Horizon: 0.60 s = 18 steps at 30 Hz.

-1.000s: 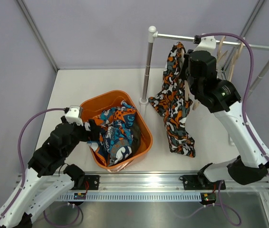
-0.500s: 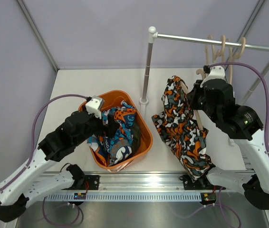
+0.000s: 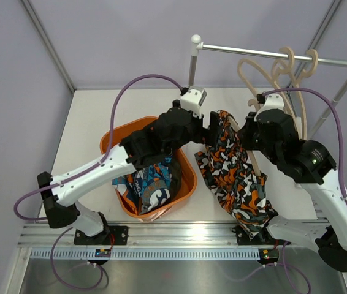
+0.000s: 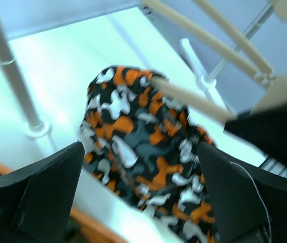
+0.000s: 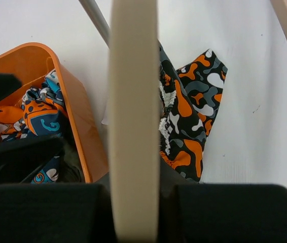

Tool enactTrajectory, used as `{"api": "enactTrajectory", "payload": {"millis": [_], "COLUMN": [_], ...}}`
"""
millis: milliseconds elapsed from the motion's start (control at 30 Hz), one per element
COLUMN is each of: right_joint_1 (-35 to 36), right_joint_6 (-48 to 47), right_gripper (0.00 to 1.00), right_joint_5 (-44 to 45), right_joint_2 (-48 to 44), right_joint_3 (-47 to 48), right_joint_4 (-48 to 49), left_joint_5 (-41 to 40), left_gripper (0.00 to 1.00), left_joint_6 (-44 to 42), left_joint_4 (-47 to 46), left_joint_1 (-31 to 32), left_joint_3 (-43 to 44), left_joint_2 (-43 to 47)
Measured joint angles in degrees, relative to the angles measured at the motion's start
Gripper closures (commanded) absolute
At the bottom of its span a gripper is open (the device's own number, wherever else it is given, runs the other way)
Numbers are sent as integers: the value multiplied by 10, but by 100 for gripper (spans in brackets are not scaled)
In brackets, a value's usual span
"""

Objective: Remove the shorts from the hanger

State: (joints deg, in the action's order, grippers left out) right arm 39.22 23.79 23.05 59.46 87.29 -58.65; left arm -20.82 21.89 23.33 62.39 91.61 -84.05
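While carried on a wooden hanger [image 3: 254, 164] away from the rail [image 3: 253, 53], the blotch-print shorts [image 3: 232, 177] are seen as a crumpled length of orange, black, white and grey cloth. They are draped over the hanger bar, just to the right of the orange basket [image 3: 189, 177]. Their lower end is trailed toward the near edge of the table [image 3: 100, 116]. The swirl-print shorts [image 3: 149, 184] are bundled inside the basket.

The right gripper [image 3: 247, 138] is clamped narrowly on the hanger, whose pale bar is seen running straight up between the fingers in the right wrist view. The right arm is bent high over the right side of the table. The left arm is stretched diagonally across the basket, and the left gripper [image 3: 213, 131] is held wide apart right at the upper left edge of the blotch-print shorts. In the left wrist view the cloth is framed between the two dark fingers [image 4: 57, 177].

Contact between the left fingers and the cloth cannot be confirmed, since the left wrist view is blurred. The lower hem partly hides the right arm's base. Whether the cloth rests on the table or hangs just above it cannot be told. Two spare hangers [image 3: 284, 67] are hooked on the rail.
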Motion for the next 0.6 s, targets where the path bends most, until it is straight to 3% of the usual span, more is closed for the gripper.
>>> {"api": "enactTrajectory", "payload": {"millis": [267,600], "right_joint_1": [1,1], "right_joint_6": [1,1], "right_gripper": [100,100], "right_joint_5": [2,3], "right_joint_2": [-12,-13], "right_joint_3": [13,28], "right_joint_4": [-21,-33], "left_joint_5": [-2,0], "left_gripper": [3,11], "left_joint_6": [33,56], "left_joint_4": [-12,-16], "left_joint_1": [3,8], "left_joint_3": [88,90], "left_joint_2": [-120,-167]}}
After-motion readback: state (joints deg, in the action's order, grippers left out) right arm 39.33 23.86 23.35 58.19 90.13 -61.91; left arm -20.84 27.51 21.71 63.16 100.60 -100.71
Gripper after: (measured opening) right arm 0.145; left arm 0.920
